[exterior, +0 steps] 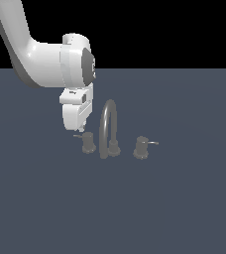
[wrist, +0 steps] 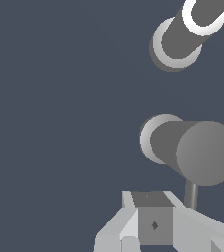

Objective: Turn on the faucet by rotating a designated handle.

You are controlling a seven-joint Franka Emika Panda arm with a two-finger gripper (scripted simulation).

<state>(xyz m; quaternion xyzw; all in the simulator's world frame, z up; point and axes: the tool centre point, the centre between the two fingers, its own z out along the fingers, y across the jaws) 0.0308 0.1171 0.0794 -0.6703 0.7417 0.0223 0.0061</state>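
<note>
The faucet is dull grey, with a tall arched spout on a round base and a small knob on each side. The handle is the squat knob on the exterior view's left, its thin dim lever pointing further left. My gripper hangs just above and behind that lever, close to the knob, with its fingers together and nothing held. In the wrist view the handle sits at the frame's right edge, its lever rod running right beside my gripper. The faucet base shows beyond.
The twin knob with a brighter lever stands on the exterior view's right of the spout. Everything sits on a flat dark blue-grey surface. My white arm comes in from the upper left of the exterior view.
</note>
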